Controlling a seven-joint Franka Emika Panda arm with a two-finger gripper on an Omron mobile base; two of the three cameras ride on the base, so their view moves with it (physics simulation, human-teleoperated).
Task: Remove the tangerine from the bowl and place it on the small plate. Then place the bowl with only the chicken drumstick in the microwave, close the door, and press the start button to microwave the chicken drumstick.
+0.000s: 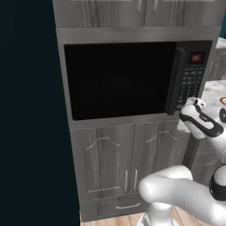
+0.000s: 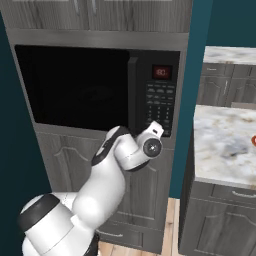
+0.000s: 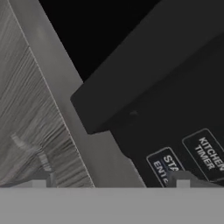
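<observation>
While the door [image 1: 119, 79] sits shut in the left base view, you see the microwave [image 2: 100, 87] keypad rigid in the right. Hand view: tool [image 3: 109, 183] spread wide, empty; press the start button [image 3: 166, 168] squarely.

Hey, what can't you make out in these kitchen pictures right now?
- Inside the microwave: both base views, the shut door has dark glass, so whether a bowl sits inside is hidden.
- Start button: hand view, its label is cut off by the bottom band.
- Display: both base views, digits too small and blurred.
- Counter: right base view, cut off at the right edge.
</observation>
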